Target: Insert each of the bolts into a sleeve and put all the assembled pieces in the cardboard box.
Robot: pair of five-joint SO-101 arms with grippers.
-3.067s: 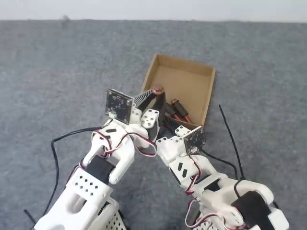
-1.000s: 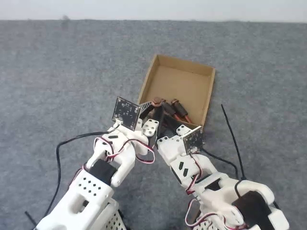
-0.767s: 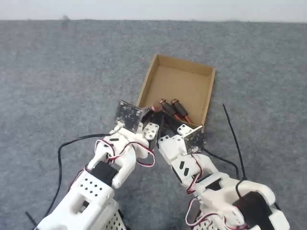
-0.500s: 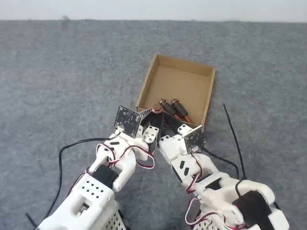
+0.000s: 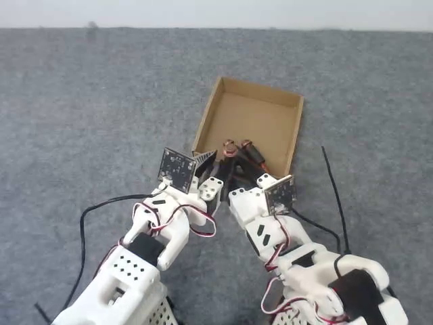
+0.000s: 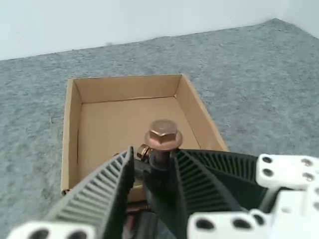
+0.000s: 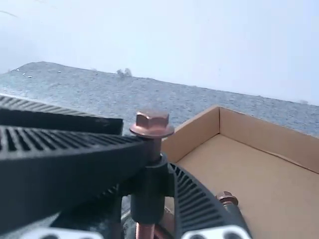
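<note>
A copper bolt (image 5: pixel 230 144) (image 6: pixel 162 135) (image 7: pixel 152 124) stands upright at the near edge of the cardboard box (image 5: pixel 260 115) (image 6: pixel 124 114) (image 7: pixel 249 164). Its shank runs down into a black sleeve (image 7: pixel 148 191) (image 6: pixel 158 178). My left gripper (image 5: pixel 219 158) (image 6: pixel 153 157) is opening around the bolt just under its head. In the right wrist view the left gripper's ribbed fingers (image 7: pixel 75 149) come in from the side. My right gripper (image 5: pixel 237 173) (image 7: pixel 149 201) is shut on the sleeve below. Another bolt (image 5: pixel 248 147) (image 7: pixel 227 199) lies inside the box.
Grey carpet (image 5: pixel 101 101) surrounds the box on all sides. A black cable (image 5: pixel 335 196) trails over the carpet beside the right arm, another (image 5: pixel 84 223) beside the left arm. The far half of the box floor is bare.
The left arm drew back and down from above the box, bringing the bolt to the sleeve at the box's near edge. The right arm shifted slightly sideways.
</note>
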